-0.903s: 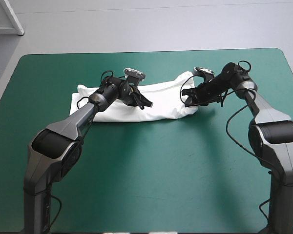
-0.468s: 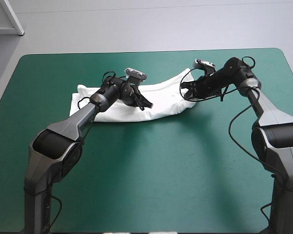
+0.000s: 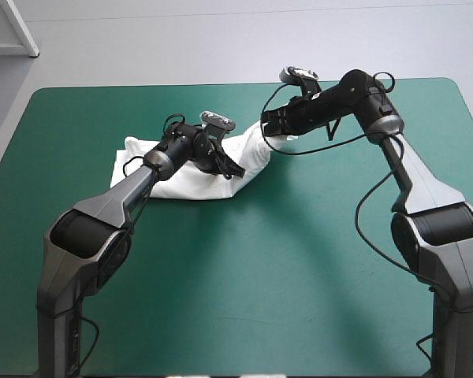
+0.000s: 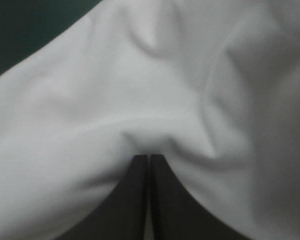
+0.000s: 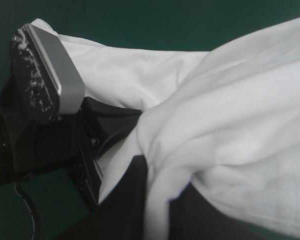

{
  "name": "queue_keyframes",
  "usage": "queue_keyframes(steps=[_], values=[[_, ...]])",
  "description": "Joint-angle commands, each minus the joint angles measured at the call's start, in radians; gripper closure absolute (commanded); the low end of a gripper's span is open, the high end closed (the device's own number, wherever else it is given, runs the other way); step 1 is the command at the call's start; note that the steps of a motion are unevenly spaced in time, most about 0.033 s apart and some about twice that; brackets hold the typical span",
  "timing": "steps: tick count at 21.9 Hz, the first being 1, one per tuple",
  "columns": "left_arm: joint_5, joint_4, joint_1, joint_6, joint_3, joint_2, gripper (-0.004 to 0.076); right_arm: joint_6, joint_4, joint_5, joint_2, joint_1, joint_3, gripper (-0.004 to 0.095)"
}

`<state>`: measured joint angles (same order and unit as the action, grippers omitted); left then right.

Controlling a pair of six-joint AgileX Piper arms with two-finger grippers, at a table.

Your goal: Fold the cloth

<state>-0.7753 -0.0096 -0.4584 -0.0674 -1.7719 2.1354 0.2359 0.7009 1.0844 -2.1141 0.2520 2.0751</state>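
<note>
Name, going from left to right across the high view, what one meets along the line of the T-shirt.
teal-green cover → T-shirt, its flat part on the table → left gripper, on the cloth's middle → right gripper, holding the raised end → cover again

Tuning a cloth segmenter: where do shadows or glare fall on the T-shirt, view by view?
High view: T-shirt evenly lit, no glare. Left wrist view: grey shading in the creases ahead of the left gripper. Right wrist view: shaded folds beside the right gripper.
</note>
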Motion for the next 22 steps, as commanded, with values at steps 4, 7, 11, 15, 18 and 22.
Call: queue_keyframes(steps=[4, 7, 11, 15, 18, 22], values=[[-0.079, 0.01, 0.042, 0.009, -0.014, -0.156, 0.0705, 0.023, 0.034, -0.025, 0.075, 0.044, 0.045, 0.0925], [-0.144, 0.061, 0.087, 0.007, -0.014, -0.25, 0.0705, 0.039, 0.039, -0.03, 0.071, 0.067, 0.049, 0.0925], [-0.323, 0.125, 0.14, 0.007, -0.011, -0.359, 0.0705, 0.045, 0.035, -0.038, 0.056, 0.128, 0.111, 0.0925], [-0.38, 0.171, 0.165, 0.018, 0.054, -0.455, 0.0705, 0.032, 0.033, -0.034, -0.014, 0.2, 0.238, 0.0925], [-0.407, 0.256, 0.165, 0.085, 0.141, -0.555, 0.0705, 0.015, 0.031, -0.022, -0.101, 0.26, 0.376, 0.0925], [-0.46, 0.262, 0.165, 0.131, 0.253, -0.657, 0.0705, 0.014, 0.059, -0.034, -0.215, 0.324, 0.5, 0.0925]])
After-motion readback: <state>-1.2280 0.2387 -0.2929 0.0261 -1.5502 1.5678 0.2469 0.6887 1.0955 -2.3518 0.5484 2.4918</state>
